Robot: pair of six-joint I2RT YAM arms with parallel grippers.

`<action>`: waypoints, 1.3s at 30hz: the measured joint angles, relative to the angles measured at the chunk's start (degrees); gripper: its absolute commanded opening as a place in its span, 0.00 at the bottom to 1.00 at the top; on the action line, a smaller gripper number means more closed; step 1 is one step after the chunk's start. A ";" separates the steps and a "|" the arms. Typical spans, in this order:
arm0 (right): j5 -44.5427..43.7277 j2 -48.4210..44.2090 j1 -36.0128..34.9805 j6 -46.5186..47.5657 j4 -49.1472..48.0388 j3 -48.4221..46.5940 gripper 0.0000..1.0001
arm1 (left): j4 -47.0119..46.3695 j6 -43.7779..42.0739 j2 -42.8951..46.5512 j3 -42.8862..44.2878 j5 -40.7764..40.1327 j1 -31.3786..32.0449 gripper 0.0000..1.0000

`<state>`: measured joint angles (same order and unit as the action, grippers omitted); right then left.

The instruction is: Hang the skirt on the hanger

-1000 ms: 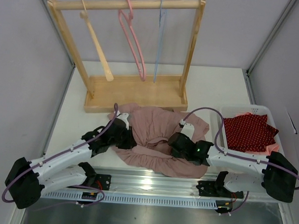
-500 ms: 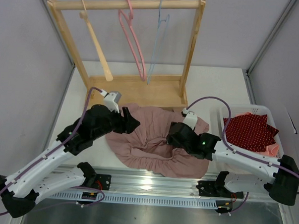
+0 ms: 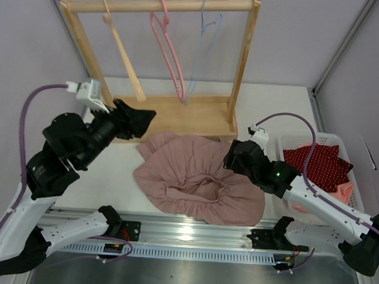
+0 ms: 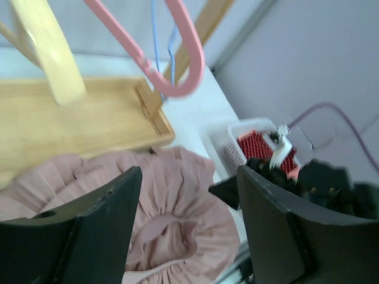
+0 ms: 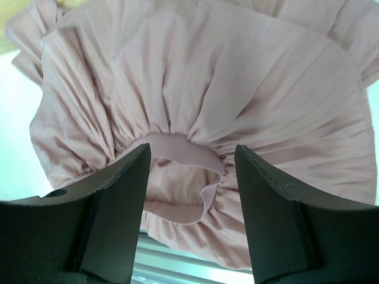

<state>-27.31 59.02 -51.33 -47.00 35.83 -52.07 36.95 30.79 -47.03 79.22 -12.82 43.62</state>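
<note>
A dusty-pink pleated skirt (image 3: 197, 180) lies in a heap on the white table in front of the rack, its elastic waistband (image 5: 189, 155) gaping toward the near edge. It also shows in the left wrist view (image 4: 166, 219). A pink hanger (image 3: 170, 50) hangs on the wooden rack (image 3: 172, 116), beside a wooden hanger (image 3: 123, 54) and a thin blue one (image 3: 200, 48). My left gripper (image 3: 140, 115) is open and empty, raised above the rack's base at the left. My right gripper (image 3: 233, 158) is open and empty, above the skirt's right edge.
A white basket (image 3: 343, 145) at the right holds a red dotted cloth (image 3: 314, 166) and a pink one (image 3: 346, 186). The rack's base tray stands just behind the skirt. The metal rail (image 3: 192, 233) runs along the near edge.
Both grippers have let go of the skirt and risen. The left arm has swung up and back toward the rack's left side. The right gripper has drawn back to the right. The skirt has settled flatter.
</note>
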 measured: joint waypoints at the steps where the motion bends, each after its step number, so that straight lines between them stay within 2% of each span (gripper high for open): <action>1: 0.26 0.00 0.72 0.52 0.00 -0.15 0.64 | 0.46 -0.74 -1.33 3.30 -2.36 0.00 0.76; 4: 1.25 0.02 1.79 1.84 -0.09 -0.52 0.64 | 1.46 -3.96 -6.71 15.61 -9.68 0.00 0.83; 9: 3.19 0.61 3.30 4.04 -0.46 -1.44 0.64 | 3.69 -11.06 -17.49 36.35 -23.34 -0.39 0.85; 13: 4.83 1.64 5.14 5.66 -0.87 -2.73 0.64 | 6.71 -14.38 -27.63 48.96 -28.22 -4.44 0.84; 15: 5.68 1.97 5.86 6.32 -1.22 -3.04 0.64 | 8.59 -14.99 -32.48 52.37 -29.00 -7.30 0.84; 24: 8.74 2.95 8.52 8.59 -2.01 -3.91 0.65 | 14.12 -15.89 -46.84 53.22 -26.80 -15.17 0.81; 31: 10.10 3.08 9.53 9.38 -2.38 -3.91 0.64 | 14.21 -16.31 -47.82 53.20 -26.51 -16.83 0.76; 39: 11.63 3.61 10.25 9.57 -3.61 -3.76 0.65 | 14.01 -16.92 -47.82 50.69 -27.61 -17.31 0.60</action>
<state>-15.68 62.63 -41.08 -37.43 32.23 -55.83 50.96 13.87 -94.85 129.91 -40.42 26.30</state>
